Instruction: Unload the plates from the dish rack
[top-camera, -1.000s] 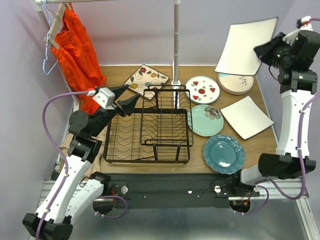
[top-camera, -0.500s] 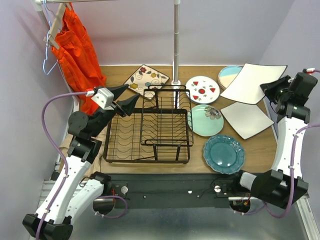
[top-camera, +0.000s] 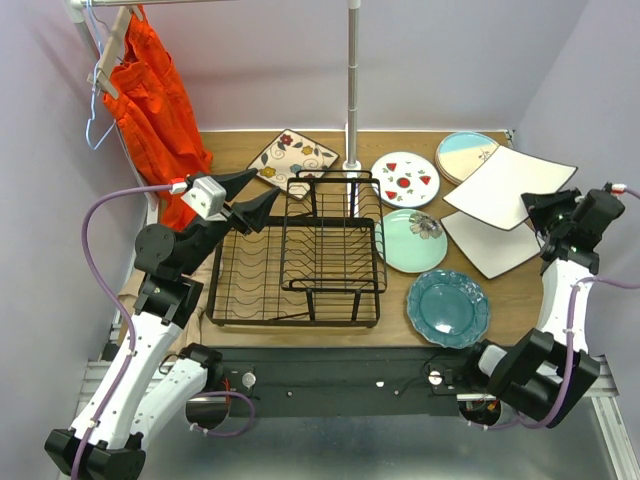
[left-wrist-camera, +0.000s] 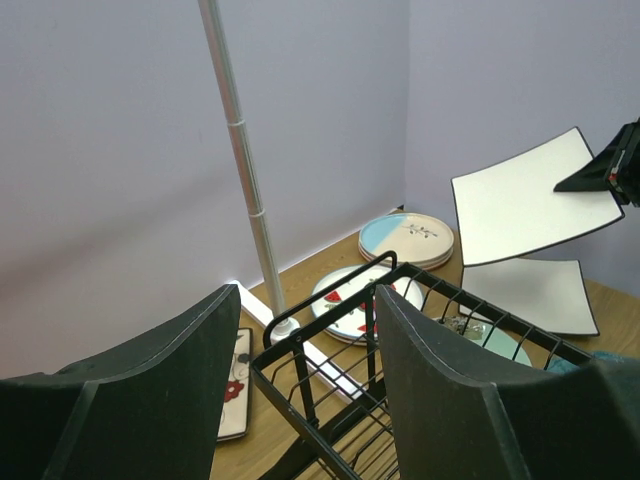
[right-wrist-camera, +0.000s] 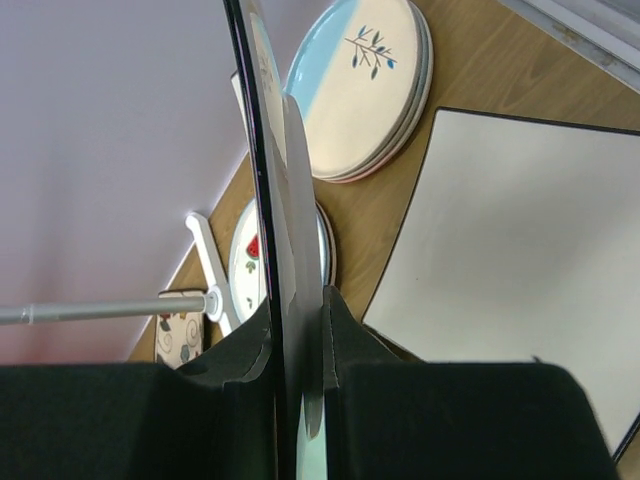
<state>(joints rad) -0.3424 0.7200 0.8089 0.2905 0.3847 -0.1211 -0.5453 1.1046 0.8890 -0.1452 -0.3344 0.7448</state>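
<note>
- Lilac walls close in the wooden counter (top-camera: 510, 292) on three sides. Bare wood shows mainly along the right edge and the front-right corner.
- Black wire dish rack (top-camera: 295, 265) sits left of centre, its near side close to the counter's front edge.
- Left pincer (top-camera: 256, 190) hovers over the rack's far-left corner, jaws spread wide, gripping nothing.
- Right pincer (top-camera: 548, 212) is clamped on the rim of a white square plate (top-camera: 510, 188), held tilted above a second white square plate (top-camera: 490, 245) that lies flat. From above, the held plate's far edge crosses the rim of the cream-and-blue stack (top-camera: 462, 155).
- Red-fruit plate (top-camera: 405, 179), mint floral plate (top-camera: 412, 240) and teal scalloped plate (top-camera: 448, 308) lie right of the rack with narrow gaps between them.
- Flower-print square plate (top-camera: 293, 155) lies behind the rack.
</note>
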